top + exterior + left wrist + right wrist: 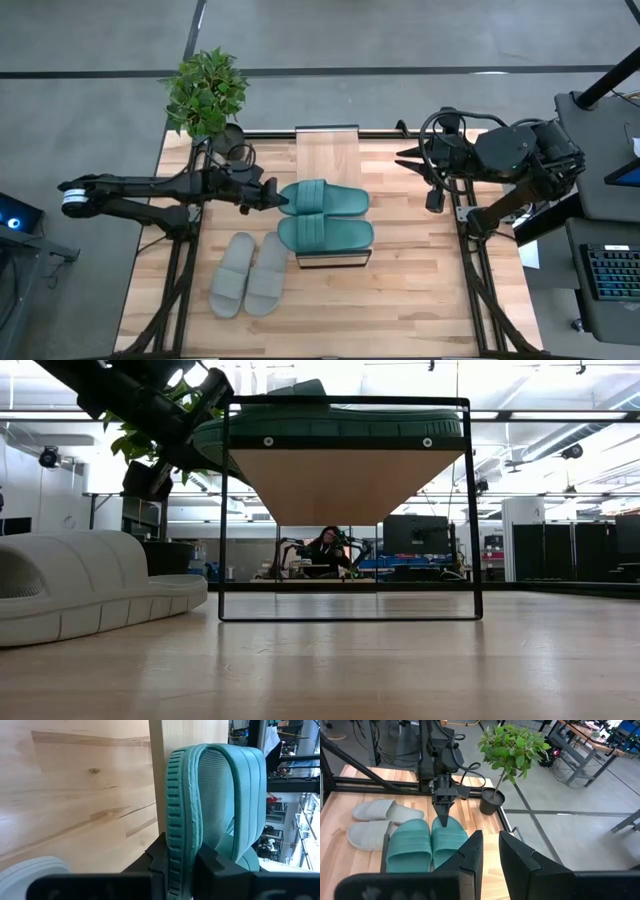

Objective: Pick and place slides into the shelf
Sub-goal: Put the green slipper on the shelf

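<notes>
The table (400, 300) carries the shelf (327, 150), and both teal slides (325, 232) lie side by side on its plank. The grey slides (250, 275) rest on the table beside the shelf, just off the left gripper (283, 198), whose fingers are clenched on the far teal slide (180, 820) at its toe rim. The foam looks light, soft and grippy; a strap or rim pinch should suit. The plank edge sits close beside the fingers. The right gripper (490, 855) waits well apart, nothing between its fingers.
</notes>
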